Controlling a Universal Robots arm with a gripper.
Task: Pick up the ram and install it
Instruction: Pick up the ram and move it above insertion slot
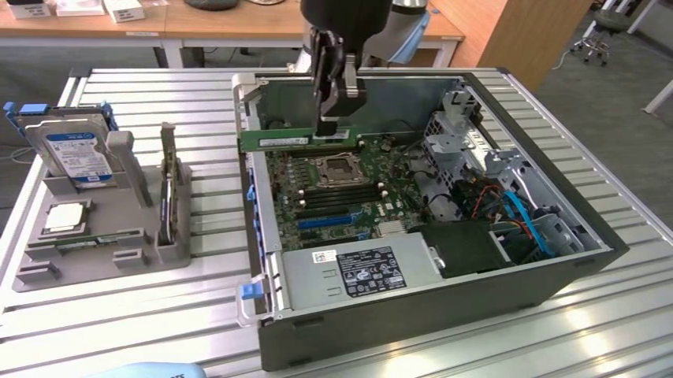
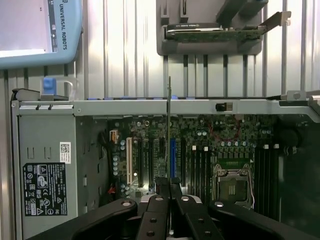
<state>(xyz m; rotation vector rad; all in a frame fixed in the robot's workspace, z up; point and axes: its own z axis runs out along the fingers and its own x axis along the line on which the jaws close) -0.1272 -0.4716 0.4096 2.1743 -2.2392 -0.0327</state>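
While you hold the ram (image 1: pixel 276 141) clear above the motherboard (image 1: pixel 289 197), treat this as carry-and-line-up work, not pressing work. Start at nine o'clock of the exterior view. The grey tray (image 1: pixel 137 236) with the hard drive (image 1: pixel 74 153) and the silver processor chip (image 1: pixel 65 216) sits well apart from the open case (image 1: pixel 421 315), so nothing there hampers you.

Further across, the green stick lies level near the case's rear wall, its long edge running nine to three o'clock. The gripper (image 1: pixel 332 134) is clamped on it close to its three o'clock end, so most of the stick juts toward nine. That off-centre hold is, in my judgement, the thing to mind. Any downward push would tend to tip the free end, so hold it level and go slowly.

The dark memory slots (image 1: pixel 339 193) lie at six o'clock from the stick, just past the processor socket (image 1: pixel 339 168), and seem to run parallel to it. In the wrist view the ram (image 2: pixel 169 135) reads as a thin edge-on line rising from the gripper (image 2: pixel 169 192). It runs parallel with the memory slots (image 2: pixel 200 167) beside the processor socket (image 2: pixel 234 182), so use that line to centre it.

Your arm comes straight down from twelve o'clock, wrist vertical. At three o'clock the drive cage (image 1: pixel 462 134) and blue cables (image 1: pixel 522 216) stand apart from the stick.
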